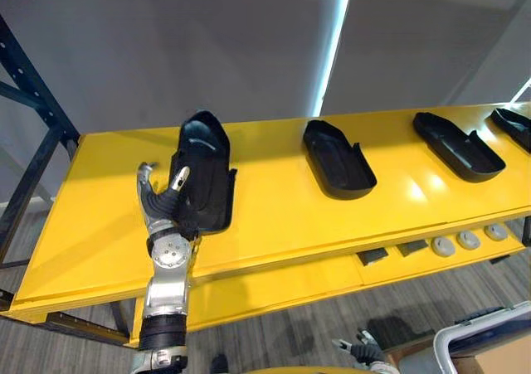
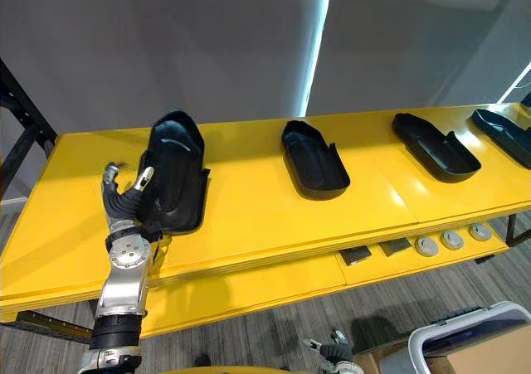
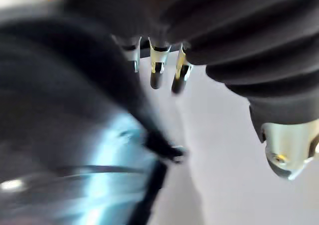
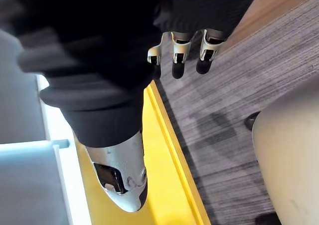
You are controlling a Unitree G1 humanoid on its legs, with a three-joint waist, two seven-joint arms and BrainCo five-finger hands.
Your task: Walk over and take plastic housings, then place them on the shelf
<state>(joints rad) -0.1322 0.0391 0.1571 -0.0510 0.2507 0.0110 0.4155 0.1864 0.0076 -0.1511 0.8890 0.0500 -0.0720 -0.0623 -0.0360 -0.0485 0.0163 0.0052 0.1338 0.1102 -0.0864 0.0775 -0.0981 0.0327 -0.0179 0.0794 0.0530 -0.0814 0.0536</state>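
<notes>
So the left hand (image 1: 168,208) has got hold of a housing (image 1: 203,162) over the left part of the yellow shelf (image 1: 274,216). The fingers look wrapped onto the housing's near left edge, with one dark tip lying on the rim. The thumb sticks out on the hand's other side, away from the part. The housing sits just past the hand and to its right. It's black, with its hollow side facing up and its rounded end pointing away from the hand. It looks tipped up a bit, but I honestly can't tell if its underside is touching the shelf or not. The left wrist view is mostly a dark smear past the fingers (image 3: 157,65), so no help there.

Further right of that hand, well apart from it, a second housing (image 1: 336,160) lies flat on the shelf. A third housing (image 1: 458,148) and a fourth housing (image 1: 514,128) lie beyond it in the same row.

On the lower level, down and to the right of the left hand, there are a few grey discs (image 1: 469,240) beside two dark blocks (image 1: 373,256).

The right hand (image 1: 363,353) hangs low in front of the shelf, over the grey floor. Its fingers (image 4: 179,53) are loose and apart, holding nothing. A pale bin (image 1: 485,337) is just to its right.
</notes>
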